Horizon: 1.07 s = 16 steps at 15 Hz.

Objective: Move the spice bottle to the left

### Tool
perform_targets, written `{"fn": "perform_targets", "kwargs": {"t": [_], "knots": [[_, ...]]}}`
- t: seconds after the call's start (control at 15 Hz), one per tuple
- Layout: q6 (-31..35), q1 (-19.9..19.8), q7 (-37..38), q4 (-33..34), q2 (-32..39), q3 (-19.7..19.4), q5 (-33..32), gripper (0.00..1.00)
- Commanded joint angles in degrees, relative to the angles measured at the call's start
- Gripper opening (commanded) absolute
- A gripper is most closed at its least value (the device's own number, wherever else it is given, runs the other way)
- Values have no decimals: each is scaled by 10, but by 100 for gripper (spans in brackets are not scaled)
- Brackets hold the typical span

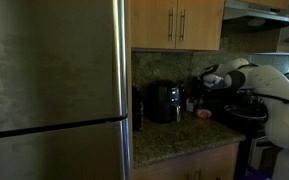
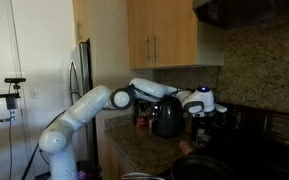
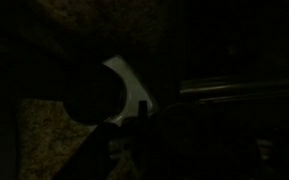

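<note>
My gripper [image 1: 208, 82] hangs over the back of the granite counter, to the right of a black appliance [image 1: 164, 102]. In an exterior view it shows as a white head [image 2: 200, 101] just right of the same black appliance [image 2: 167, 120]. Small bottles stand by the backsplash under it [image 1: 190, 102]; I cannot tell which one is the spice bottle. Something black and red stands left of the appliance [image 2: 140, 120]. The wrist view is very dark: a dark round shape [image 3: 94, 96] and a pale patch [image 3: 130, 84] show. The fingers are not readable.
A steel fridge [image 1: 54, 90] fills the left side. A dark pan [image 1: 246, 113] sits on the stove at the right, with a small orange thing [image 1: 203, 115] on the counter beside it. Wooden cupboards [image 1: 179, 22] hang above.
</note>
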Motion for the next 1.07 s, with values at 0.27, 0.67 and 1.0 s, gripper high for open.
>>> {"fn": "perform_targets", "kwargs": {"t": [0.27,0.67,1.0], "knots": [[-27,-12,-48,1,-17,6,-7,33],[-88,-21,-57,-26,-84,-25,-36,33],[-202,-31,-122,-39,-149,-58,-106,33]]}}
